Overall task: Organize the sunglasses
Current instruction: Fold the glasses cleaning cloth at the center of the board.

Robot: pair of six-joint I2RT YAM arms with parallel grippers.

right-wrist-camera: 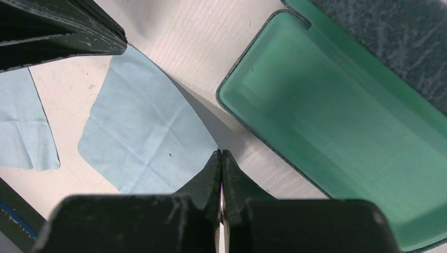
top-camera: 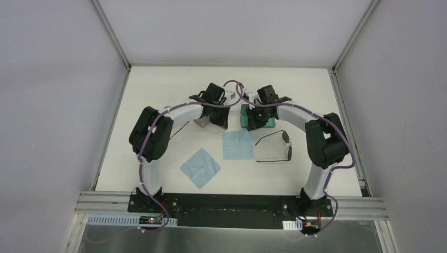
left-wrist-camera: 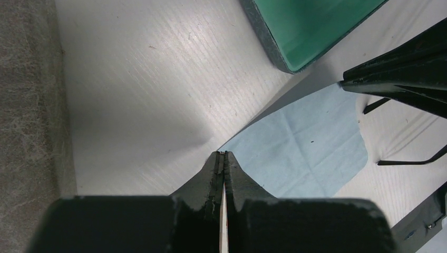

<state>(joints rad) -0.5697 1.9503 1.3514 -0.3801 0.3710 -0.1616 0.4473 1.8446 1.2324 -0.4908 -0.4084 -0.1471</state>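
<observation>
Both grippers are hanging over the far middle of the table (top-camera: pixel 163 87), and both are holding the cloth by its far corners. The left gripper (left-wrist-camera: pixel 224 156) is holding its fingers pressed together on the cloth's far left corner, between the beige case (left-wrist-camera: pixel 26 132) and the green case (right-wrist-camera: pixel 337 121). The right gripper (right-wrist-camera: pixel 221 154) is likewise showing its fingers together on the cloth's far right corner, just beside the near edge of the green case, which is lying open with nothing showing in its tray. One pair of sunglasses (top-camera: pixel 274 147) is lying on the table with arms unfolded, just right of the cloth (top-camera: pixel 236 145), nearer the bases than the green case. A second pair is not showing clearly in any view. The other cloth (top-camera: pixel 200 167) is lying apart, nearer the left base. Judgement: the task is standing early, with a case open and no pair packed, and the pick-up is coming due. The next move is calling for the left gripper to part its fingers and close them again. The unfolded arms are probably needing folding before the pair fits the case.
</observation>
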